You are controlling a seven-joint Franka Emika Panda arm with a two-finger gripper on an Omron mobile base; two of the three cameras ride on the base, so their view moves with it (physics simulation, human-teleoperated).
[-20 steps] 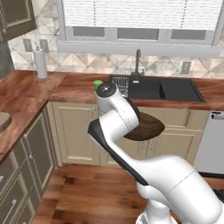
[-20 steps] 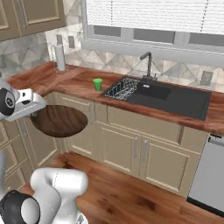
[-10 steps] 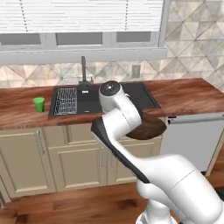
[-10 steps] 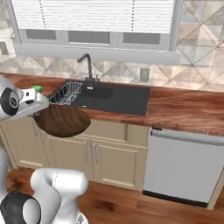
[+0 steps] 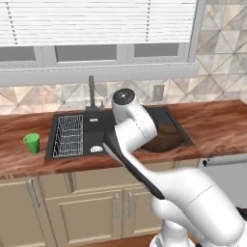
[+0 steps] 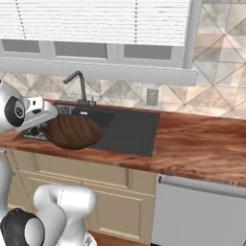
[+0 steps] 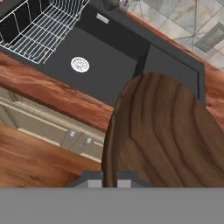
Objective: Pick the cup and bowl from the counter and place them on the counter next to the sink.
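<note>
Above the sink [image 5: 77, 126] the tool [image 7: 109, 181] carries the wooden bowl [image 6: 72, 130] — apparently clamped on it — cup [image 5: 32, 143] left.

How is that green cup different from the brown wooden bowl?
The cup is small, bright green and stands on the counter left of the sink. The bowl is wide, dark wood-grained and held up in the air above the sink by the gripper. Both are round, open vessels.

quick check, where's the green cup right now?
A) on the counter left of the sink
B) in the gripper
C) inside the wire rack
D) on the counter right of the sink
A: the green cup stands on the counter just left of the sink, apart from the wire rack.
</note>
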